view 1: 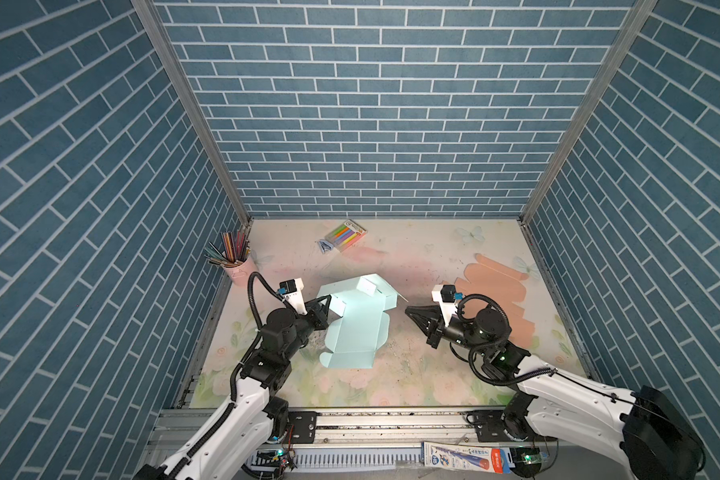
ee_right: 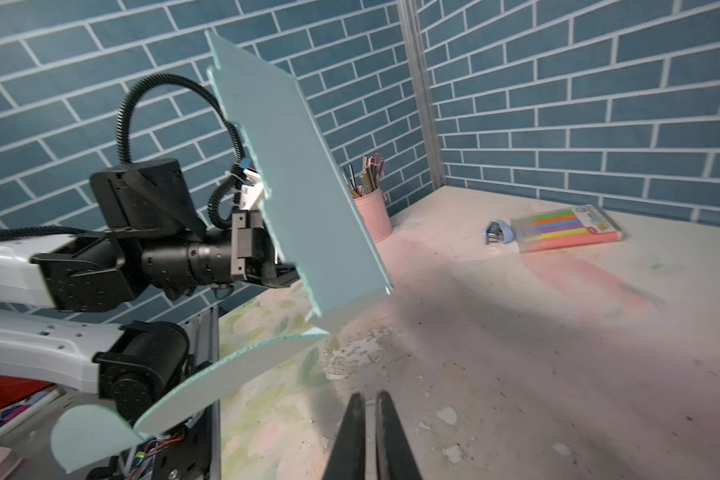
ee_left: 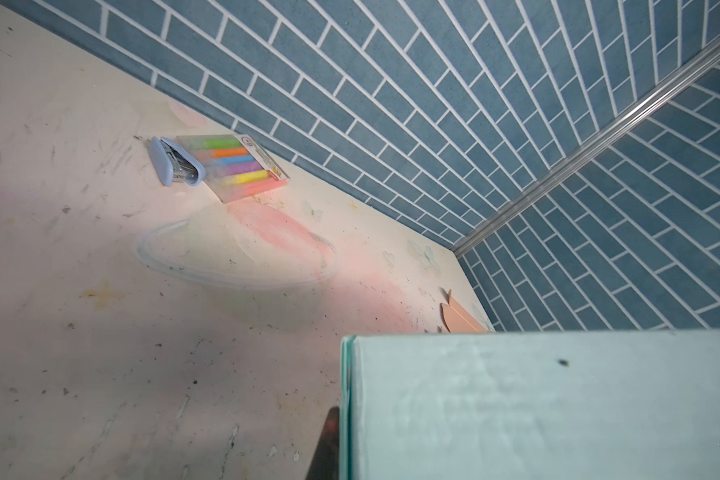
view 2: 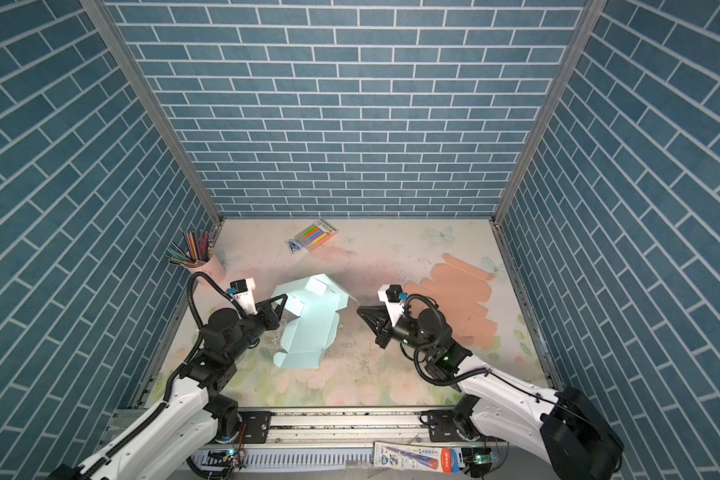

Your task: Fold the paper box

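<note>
Plain pale mint paper box (view 1: 356, 328), two flaps look white. Peach-orange flat card blank (view 1: 495, 291). Slate-blue brick-pattern walls (view 1: 370, 124) w/ white grout. Cream bench (view 1: 412, 374) w/ faded pink roses, green leaves, pale blue butterflies, dark scuffs. Pink pencil cup (view 1: 242, 272), multicolour pencils. Highlighter pack (view 1: 347, 235): green, orange, blue, purple, yellow, pink. Lilac-blue stapler (ee_left: 175, 166). Black left tool (view 1: 328, 298) & right tool (ee_right: 370, 399)

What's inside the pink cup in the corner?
Coloured pencils stand in the pink cup, their tops fanning out over the rim. The cup's wall hides their lower ends and anything else at the bottom.
</note>
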You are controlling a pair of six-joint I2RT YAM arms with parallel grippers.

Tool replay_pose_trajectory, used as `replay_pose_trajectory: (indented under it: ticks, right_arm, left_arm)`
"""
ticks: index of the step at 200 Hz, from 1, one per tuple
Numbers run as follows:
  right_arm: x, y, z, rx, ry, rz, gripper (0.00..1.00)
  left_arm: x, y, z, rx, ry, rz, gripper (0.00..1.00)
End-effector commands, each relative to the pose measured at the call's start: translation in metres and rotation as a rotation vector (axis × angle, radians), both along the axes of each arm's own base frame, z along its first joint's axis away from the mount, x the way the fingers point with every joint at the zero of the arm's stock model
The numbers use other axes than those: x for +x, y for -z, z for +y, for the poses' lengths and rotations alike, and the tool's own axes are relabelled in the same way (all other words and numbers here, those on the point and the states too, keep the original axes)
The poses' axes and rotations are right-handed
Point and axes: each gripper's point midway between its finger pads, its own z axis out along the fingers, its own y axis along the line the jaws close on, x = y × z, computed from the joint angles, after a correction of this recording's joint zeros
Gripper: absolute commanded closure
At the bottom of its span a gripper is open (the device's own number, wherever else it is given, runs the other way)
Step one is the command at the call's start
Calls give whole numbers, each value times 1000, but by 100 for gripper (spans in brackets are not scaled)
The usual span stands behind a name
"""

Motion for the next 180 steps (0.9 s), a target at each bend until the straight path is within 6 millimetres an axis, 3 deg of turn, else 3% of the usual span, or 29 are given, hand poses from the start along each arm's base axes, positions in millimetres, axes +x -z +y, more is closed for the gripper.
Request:
replay_pose_trajectory:
  ticks: [1,40,119,180]
  right_arm:
    - [-13,-46,12,131,-116,-71,91]
    - [-10,-51,23,158,-159,-58,92]
    - [5,-40,37,167,-143,18,92]
    - [15,-6,50,2,-67,57,91]
  left_arm:
    - [-1,-10,-6,-47,35,-30,100]
    - [-1,-6,-10,-48,58,-20,100]
    - [-1,-5,-15,-80,79,-23,100]
    - [0,-3,-14,-84,73,-19,100]
